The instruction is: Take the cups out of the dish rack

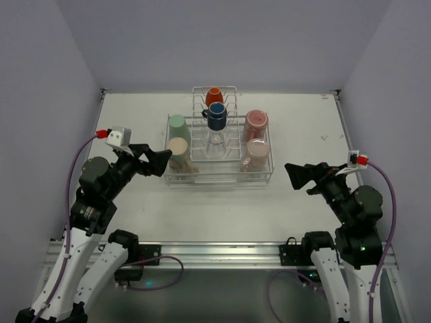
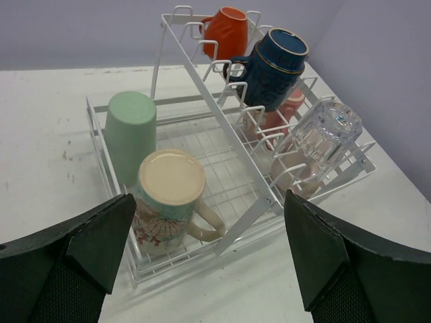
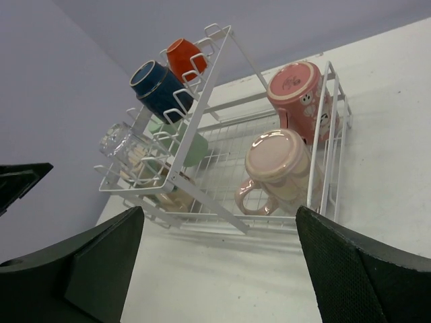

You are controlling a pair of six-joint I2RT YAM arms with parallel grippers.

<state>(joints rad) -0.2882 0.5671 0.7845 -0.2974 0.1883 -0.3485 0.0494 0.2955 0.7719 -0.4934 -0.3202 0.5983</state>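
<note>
The white wire dish rack (image 1: pixel 219 180) stands at the table's middle and holds all the cups upside down. On its left are a mint-green tumbler (image 1: pixel 178 124) (image 2: pixel 130 129) and a cream mug (image 1: pixel 179 149) (image 2: pixel 170 192). On the middle tines are an orange-red mug (image 1: pixel 214 96), a dark-blue mug (image 1: pixel 216 116) (image 2: pixel 275 64) and a clear glass (image 1: pixel 215 140) (image 2: pixel 322 134). On its right are two pink mugs. My left gripper (image 1: pixel 161 161) (image 2: pixel 209 249) is open and empty beside the rack's front left corner. My right gripper (image 1: pixel 296 176) (image 3: pixel 219 262) is open and empty, right of the rack's front right corner.
Grey walls close the table's left, back and right sides. The metal rail (image 1: pixel 215 252) with the arm bases runs along the near edge. Bare tabletop (image 1: pixel 222 215) lies between the rack and the rail.
</note>
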